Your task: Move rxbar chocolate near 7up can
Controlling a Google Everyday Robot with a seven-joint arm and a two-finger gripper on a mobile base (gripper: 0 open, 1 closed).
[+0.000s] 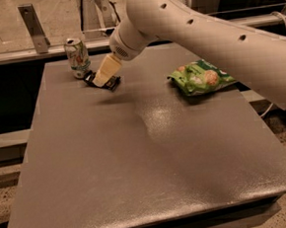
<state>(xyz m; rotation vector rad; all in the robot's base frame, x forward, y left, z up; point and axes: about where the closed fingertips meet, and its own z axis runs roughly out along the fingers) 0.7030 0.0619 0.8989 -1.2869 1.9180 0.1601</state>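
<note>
The rxbar chocolate (112, 82), a flat black wrapper bar, lies on the grey table (136, 151) at the back left. It is just right of the 7up can (77, 56), which stands upright and silvery-white with green markings. My gripper (101, 79) hangs over the bar's left half, pointing down and left. One pale yellow finger (106, 69) shows in front of the bar, and the other is hidden behind it. The jaws look open and the bar rests on the table.
A green crinkly snack bag (200, 77) lies at the back right of the table. My white arm (210, 29) reaches in from the right above it. A metal bracket (33, 26) stands on the ledge behind the table's back edge.
</note>
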